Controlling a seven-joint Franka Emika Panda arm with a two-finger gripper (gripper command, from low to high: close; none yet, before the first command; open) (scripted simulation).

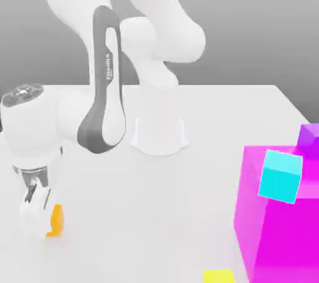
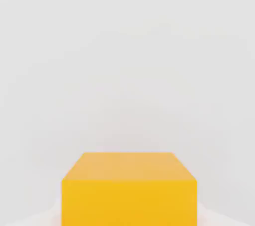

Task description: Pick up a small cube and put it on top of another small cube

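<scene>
At the exterior view's left you will find the gripper [image 1: 38, 216] lowered to the tabletop [image 1: 156, 213], pointing straight down. Its fingers [image 1: 31, 213] are closed on the small orange cube [image 1: 56, 220], which sits at their tips against the surface; from this angle you see only a narrow orange sliver of it beside the near white finger. Whether it rests on the surface or is just clear of it cannot be told.

In the hand view the small orange cube [image 2: 129, 190] presents one flat face square to the camera and its top face receding behind. Its edges run level and upright, with no tilt. Being a cube, it has no long axis to report.

Moving rightward in the exterior view, you meet the arm's white base [image 1: 159, 135] standing at the middle of the tabletop, well apart from the cube.

Near the lower edge, right of centre, a small yellow cube [image 1: 219, 276] is partly cut off by the frame, just beside the big magenta block [image 1: 280, 238].

At the far right, a cyan cube [image 1: 280, 177] appears against the magenta block's upper part, tilted slightly. A purple shape [image 1: 309, 139] shows just behind it at the frame's edge.
</scene>
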